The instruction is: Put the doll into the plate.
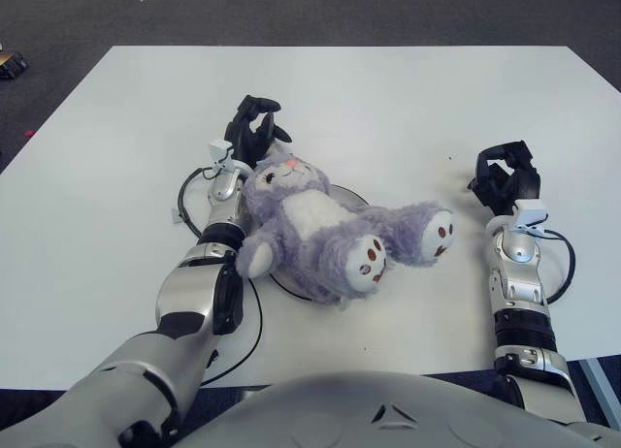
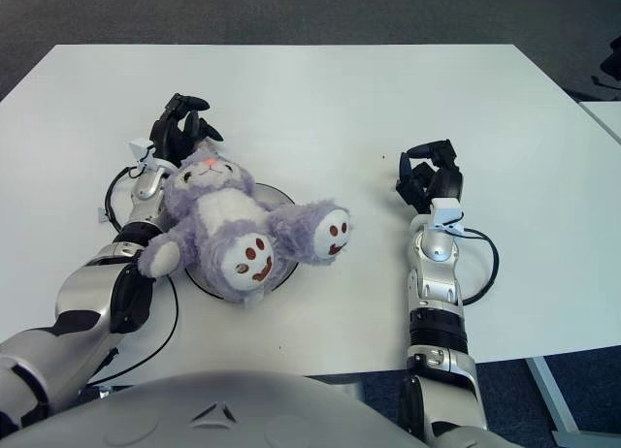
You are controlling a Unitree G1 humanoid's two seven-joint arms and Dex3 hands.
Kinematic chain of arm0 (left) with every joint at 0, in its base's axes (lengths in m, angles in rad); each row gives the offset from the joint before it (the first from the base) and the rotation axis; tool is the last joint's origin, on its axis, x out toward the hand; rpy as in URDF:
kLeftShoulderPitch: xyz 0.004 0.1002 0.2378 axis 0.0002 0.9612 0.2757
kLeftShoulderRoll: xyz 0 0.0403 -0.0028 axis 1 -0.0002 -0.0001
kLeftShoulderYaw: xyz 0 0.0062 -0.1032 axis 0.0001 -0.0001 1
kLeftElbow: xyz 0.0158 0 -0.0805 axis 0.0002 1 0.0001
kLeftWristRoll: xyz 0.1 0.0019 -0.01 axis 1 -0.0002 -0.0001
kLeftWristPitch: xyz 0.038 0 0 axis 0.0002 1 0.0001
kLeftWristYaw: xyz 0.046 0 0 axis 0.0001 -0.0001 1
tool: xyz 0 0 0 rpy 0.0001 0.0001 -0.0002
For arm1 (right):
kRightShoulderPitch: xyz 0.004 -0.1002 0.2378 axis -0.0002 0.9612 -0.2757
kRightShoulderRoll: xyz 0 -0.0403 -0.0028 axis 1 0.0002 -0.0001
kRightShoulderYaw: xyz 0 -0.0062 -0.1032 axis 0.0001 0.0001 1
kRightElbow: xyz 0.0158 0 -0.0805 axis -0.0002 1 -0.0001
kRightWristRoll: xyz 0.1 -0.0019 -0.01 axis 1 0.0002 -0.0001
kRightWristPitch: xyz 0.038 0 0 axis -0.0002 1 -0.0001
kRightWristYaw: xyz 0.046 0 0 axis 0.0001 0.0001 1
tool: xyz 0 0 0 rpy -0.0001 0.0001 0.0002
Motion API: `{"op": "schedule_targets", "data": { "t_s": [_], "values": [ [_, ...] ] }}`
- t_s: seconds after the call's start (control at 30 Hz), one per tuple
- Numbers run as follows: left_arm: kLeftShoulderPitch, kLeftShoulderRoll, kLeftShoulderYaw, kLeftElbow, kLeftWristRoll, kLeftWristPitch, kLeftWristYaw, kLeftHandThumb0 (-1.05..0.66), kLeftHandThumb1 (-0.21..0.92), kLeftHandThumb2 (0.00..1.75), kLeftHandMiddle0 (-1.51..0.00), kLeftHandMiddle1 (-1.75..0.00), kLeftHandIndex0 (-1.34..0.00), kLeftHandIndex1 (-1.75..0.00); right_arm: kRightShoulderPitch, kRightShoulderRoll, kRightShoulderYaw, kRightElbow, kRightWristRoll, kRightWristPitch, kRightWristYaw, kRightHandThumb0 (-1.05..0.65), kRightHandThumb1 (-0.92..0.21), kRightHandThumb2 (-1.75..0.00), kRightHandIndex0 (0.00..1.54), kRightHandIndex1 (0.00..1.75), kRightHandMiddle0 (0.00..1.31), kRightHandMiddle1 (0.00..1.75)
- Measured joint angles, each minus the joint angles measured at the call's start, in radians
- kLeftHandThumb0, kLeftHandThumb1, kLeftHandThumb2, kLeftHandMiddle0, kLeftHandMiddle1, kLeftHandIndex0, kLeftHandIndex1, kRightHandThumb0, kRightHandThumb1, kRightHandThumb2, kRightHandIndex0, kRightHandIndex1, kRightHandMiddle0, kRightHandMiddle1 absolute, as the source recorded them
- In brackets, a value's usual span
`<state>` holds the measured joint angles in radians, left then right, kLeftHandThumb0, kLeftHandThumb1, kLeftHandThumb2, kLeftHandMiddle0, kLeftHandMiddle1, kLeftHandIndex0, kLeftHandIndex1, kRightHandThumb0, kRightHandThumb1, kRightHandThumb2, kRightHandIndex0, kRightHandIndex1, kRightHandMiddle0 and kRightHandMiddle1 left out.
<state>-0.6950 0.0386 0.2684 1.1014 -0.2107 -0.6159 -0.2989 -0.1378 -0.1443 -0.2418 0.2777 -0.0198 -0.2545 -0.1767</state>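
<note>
The left hand (image 1: 254, 130) sits just behind the head of the doll (image 1: 315, 230), its dark fingers (image 1: 260, 103) partly curled and raised above the table; they close around nothing, though the palm side appears to be right against the back of the doll's head and ear. Whether it actually touches the fur cannot be told. The right hand (image 1: 506, 179) shows well off to the right of the doll, apart from it, with its fingers curled in loosely and nothing between them.

The doll, a purple plush animal with a white belly, lies on its back across the plate (image 2: 277, 198). Its torso covers most of the plate, so only a thin dark-rimmed arc of the dish shows beyond its right shoulder and at the near edge beneath its hip. The head points toward the left hand, one arm hangs over the plate's left edge beside the robot's left forearm, and both feet, brown-spotted soles up, stretch out to the right over the white table (image 1: 408, 109).
</note>
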Motion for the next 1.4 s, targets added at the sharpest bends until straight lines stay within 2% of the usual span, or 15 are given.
{"op": "schedule_targets", "data": {
  "t_s": [0.3,0.4,0.8,1.03,1.27,1.4],
  "values": [
    [0.000,-0.001,0.001,0.001,0.000,0.001,-0.001,-0.35,0.92,0.39,-0.79,-1.56,-0.34,-1.61,0.001,-0.001,0.006,-0.001,0.000,0.026,0.000,-0.37,-0.79,-0.66,0.80,1.75,0.32,1.71],
    [-0.003,-0.003,0.001,0.004,0.000,0.002,-0.001,-0.35,0.92,0.40,-0.83,-1.70,-0.32,-1.63,0.001,-0.001,0.009,-0.001,0.000,0.030,0.000,-0.37,-0.81,-0.61,0.80,1.74,0.33,1.68],
    [-0.008,-0.015,-0.002,0.012,0.010,-0.004,0.000,-0.35,0.92,0.41,-0.88,-1.75,-0.31,-1.64,0.000,0.000,0.022,0.000,-0.001,0.041,0.000,-0.36,-0.83,-0.54,0.80,1.73,0.35,1.65],
    [0.010,-0.014,-0.009,-0.013,0.032,-0.074,0.019,-0.35,0.92,0.41,-0.89,-1.75,-0.31,-1.64,-0.005,-0.002,0.054,0.007,-0.006,0.036,0.027,-0.36,-0.84,-0.54,0.80,1.73,0.35,1.65],
    [0.017,-0.012,-0.009,-0.020,0.031,-0.085,0.023,-0.35,0.92,0.42,-0.89,-1.75,-0.31,-1.65,-0.009,-0.003,0.069,0.005,-0.006,0.037,0.032,-0.36,-0.84,-0.54,0.80,1.73,0.35,1.65],
    [0.042,0.004,0.006,-0.072,0.017,-0.090,0.020,-0.35,0.92,0.42,-0.88,-1.75,-0.30,-1.65,-0.019,-0.009,0.088,-0.044,-0.011,0.092,0.043,-0.36,-0.83,-0.55,0.80,1.72,0.34,1.66]
  ]
}}
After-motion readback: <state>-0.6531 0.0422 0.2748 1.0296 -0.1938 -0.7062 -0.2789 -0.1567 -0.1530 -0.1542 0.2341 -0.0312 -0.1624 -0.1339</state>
